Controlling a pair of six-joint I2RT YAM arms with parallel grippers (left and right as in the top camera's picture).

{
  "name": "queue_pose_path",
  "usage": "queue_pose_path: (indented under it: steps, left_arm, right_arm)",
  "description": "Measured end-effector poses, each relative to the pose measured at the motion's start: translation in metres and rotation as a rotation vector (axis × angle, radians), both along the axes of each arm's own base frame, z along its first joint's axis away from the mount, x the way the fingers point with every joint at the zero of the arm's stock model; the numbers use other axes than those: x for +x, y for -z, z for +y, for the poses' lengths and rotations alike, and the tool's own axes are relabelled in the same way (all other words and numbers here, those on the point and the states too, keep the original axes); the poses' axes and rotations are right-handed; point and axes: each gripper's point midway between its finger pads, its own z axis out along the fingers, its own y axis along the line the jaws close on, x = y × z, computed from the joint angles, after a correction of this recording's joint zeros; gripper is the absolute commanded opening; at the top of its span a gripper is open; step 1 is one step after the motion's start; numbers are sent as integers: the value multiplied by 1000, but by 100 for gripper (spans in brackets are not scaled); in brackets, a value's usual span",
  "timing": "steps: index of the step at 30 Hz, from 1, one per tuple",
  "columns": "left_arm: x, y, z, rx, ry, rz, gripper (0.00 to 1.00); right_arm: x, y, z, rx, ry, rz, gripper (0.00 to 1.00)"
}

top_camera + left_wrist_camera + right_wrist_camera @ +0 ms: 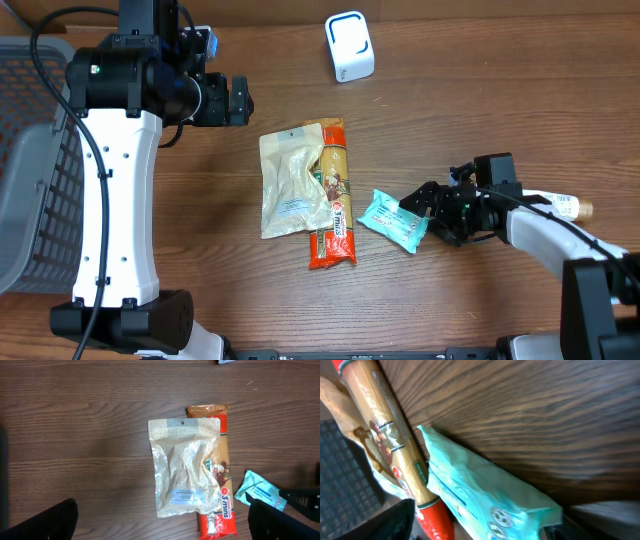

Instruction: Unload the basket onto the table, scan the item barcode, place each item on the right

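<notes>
Three packets lie mid-table: a beige pouch [290, 180] [185, 467], an orange and red pasta pack [332, 250] [222, 510] [385, 420] partly under it, and a teal packet [392, 220] [260, 491] [480, 495] to their right. My right gripper [425, 215] [485, 525] is low at the table, open, its jaws standing either side of the teal packet's near end. My left gripper [238, 100] [160, 525] hangs open above the table, left of the pouch, holding nothing. No barcode is clear on any packet.
A white scanner [348, 45] stands at the back of the table. A grey mesh basket [30, 160] sits at the left edge, behind the left arm. The red end of the pasta pack lies close to my right gripper's left finger [390, 522].
</notes>
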Motion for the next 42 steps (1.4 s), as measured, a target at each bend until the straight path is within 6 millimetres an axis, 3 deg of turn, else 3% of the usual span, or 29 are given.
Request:
queue_pose_path:
  steps: [3, 8, 10, 14, 17, 22, 29, 32, 37, 42]
  left_arm:
    - [0, 0, 0, 0, 0, 0, 99]
    - [0, 0, 0, 0, 0, 0, 100]
    - [0, 0, 0, 0, 0, 0, 100]
    - [0, 0, 0, 0, 0, 0, 100]
    - [0, 0, 0, 0, 0, 0, 100]
    - [0, 0, 0, 0, 0, 0, 100]
    - [0, 0, 0, 0, 0, 0, 99]
    - [0, 0, 0, 0, 0, 0, 99]
    - [0, 0, 0, 0, 0, 0, 100]
    - [0, 0, 0, 0, 0, 0, 99]
  right_arm:
    - [2, 2, 7, 45, -29, 40, 67]
    - [3, 13, 16, 92, -84, 130, 24]
    - [2, 17, 16, 95, -93, 145, 14]
    - [3, 19, 17, 99, -108, 135, 4]
    - [9, 17, 17, 98, -109, 111, 4]
    - [39, 11, 11, 60, -95, 38, 4]
    - [70, -14, -2, -63, -101, -6, 4]
    - [75, -32, -10, -204, -123, -39, 4]
    - [85, -79, -8, -471, -161, -229, 4]
    - [68, -102, 4, -804, -213, -354, 4]
